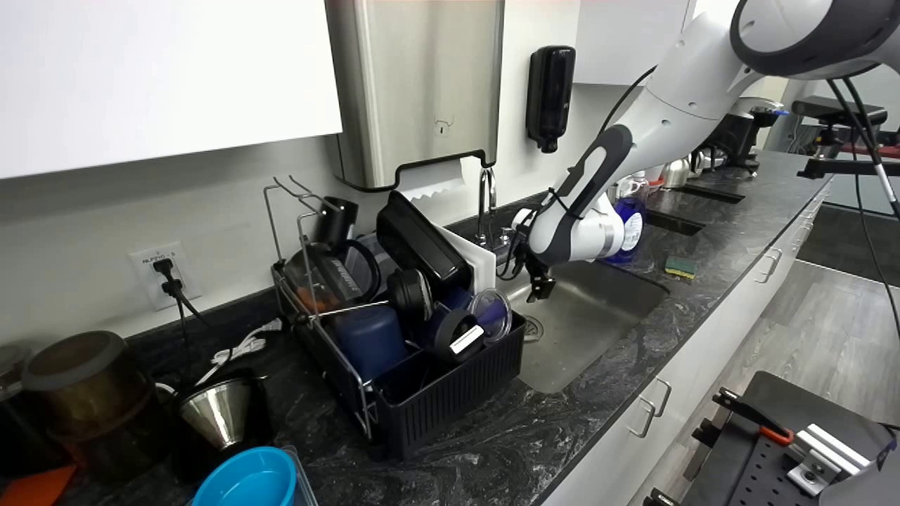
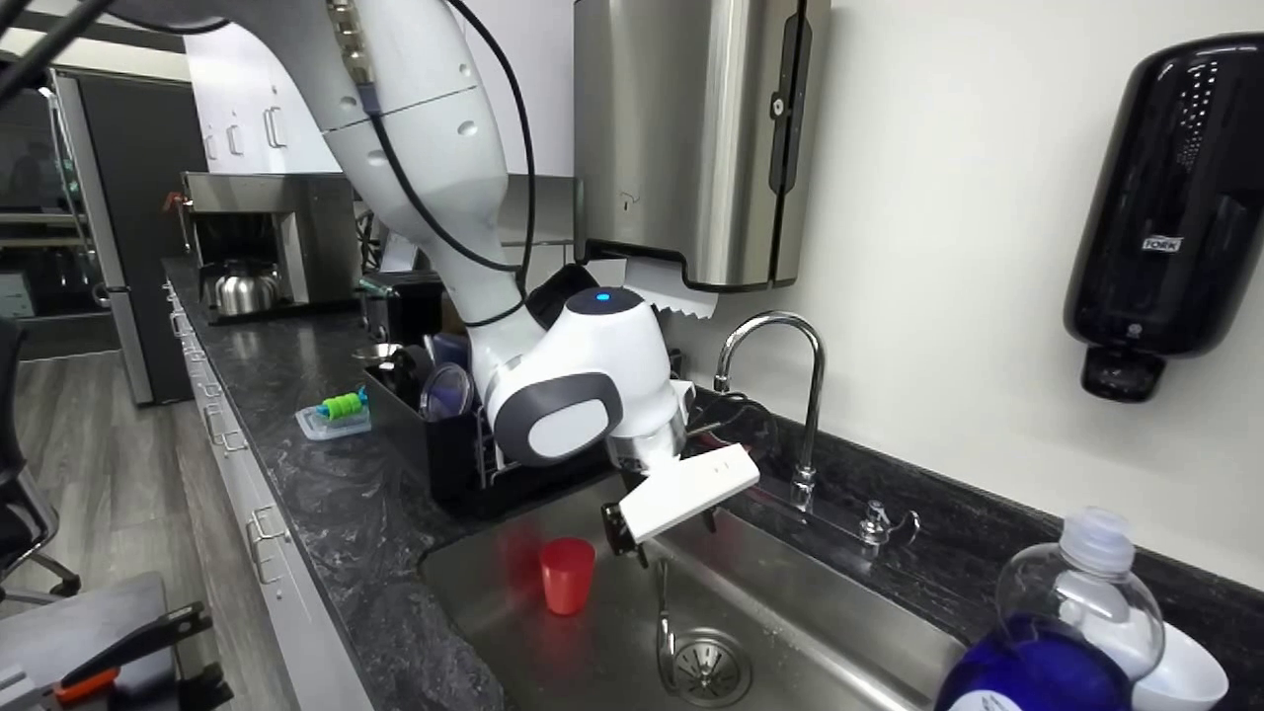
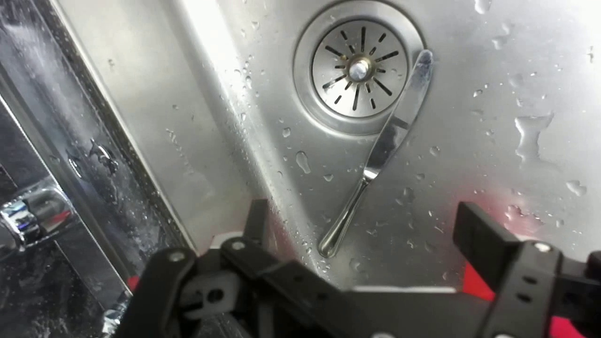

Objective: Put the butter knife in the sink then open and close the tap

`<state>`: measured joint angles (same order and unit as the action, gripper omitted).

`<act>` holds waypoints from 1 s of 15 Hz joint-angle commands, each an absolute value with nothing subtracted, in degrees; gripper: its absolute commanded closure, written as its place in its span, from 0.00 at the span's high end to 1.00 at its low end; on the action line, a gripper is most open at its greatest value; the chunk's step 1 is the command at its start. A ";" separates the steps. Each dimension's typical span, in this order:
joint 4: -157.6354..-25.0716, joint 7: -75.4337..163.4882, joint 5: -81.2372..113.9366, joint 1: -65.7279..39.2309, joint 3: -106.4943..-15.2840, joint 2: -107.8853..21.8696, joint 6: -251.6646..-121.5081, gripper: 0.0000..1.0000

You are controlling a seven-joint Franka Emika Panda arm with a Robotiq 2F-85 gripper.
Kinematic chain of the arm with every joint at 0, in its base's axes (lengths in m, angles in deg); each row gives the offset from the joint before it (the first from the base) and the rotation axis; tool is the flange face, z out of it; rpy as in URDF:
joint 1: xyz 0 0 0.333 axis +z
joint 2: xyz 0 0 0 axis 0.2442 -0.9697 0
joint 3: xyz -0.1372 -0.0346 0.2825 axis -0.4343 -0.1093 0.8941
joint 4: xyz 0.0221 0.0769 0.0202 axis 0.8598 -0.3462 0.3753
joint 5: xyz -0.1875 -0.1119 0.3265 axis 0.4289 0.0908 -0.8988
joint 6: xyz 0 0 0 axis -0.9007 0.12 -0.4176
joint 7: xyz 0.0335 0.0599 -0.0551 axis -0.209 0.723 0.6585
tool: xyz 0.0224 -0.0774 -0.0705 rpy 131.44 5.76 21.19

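Note:
The butter knife (image 3: 399, 122) lies flat in the steel sink (image 3: 469, 141), its blade tip beside the round drain (image 3: 359, 101). It also shows in an exterior view (image 2: 666, 642). My gripper (image 3: 366, 225) is open and empty above the sink; the knife's handle end lies below, between the fingers in the wrist view. The gripper also shows in both exterior views (image 1: 540, 287) (image 2: 676, 541). The chrome tap (image 2: 818, 395) stands behind the sink, with its small lever (image 2: 877, 523) beside it. In the wrist view, part of a chrome fitting (image 3: 42, 211) shows at left.
A red cup (image 2: 568, 578) stands in the sink. A full black dish rack (image 1: 450, 400) stands beside the sink. A blue soap bottle (image 2: 1037, 662), a white bowl (image 2: 1190, 671) and a sponge (image 1: 680, 266) are on the counter. A paper towel dispenser (image 1: 429, 84) hangs above the tap.

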<state>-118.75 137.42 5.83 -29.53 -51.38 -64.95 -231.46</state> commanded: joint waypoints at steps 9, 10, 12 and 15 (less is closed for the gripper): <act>-125.76 115.49 17.10 -31.43 -52.52 -55.72 -226.24 1.00; -126.04 114.13 17.27 -31.45 -52.61 -55.17 -225.79 1.00; -126.68 111.75 17.71 -30.82 -53.37 -53.85 -224.41 1.00; -127.61 107.89 18.40 -29.89 -54.29 -51.70 -222.13 1.00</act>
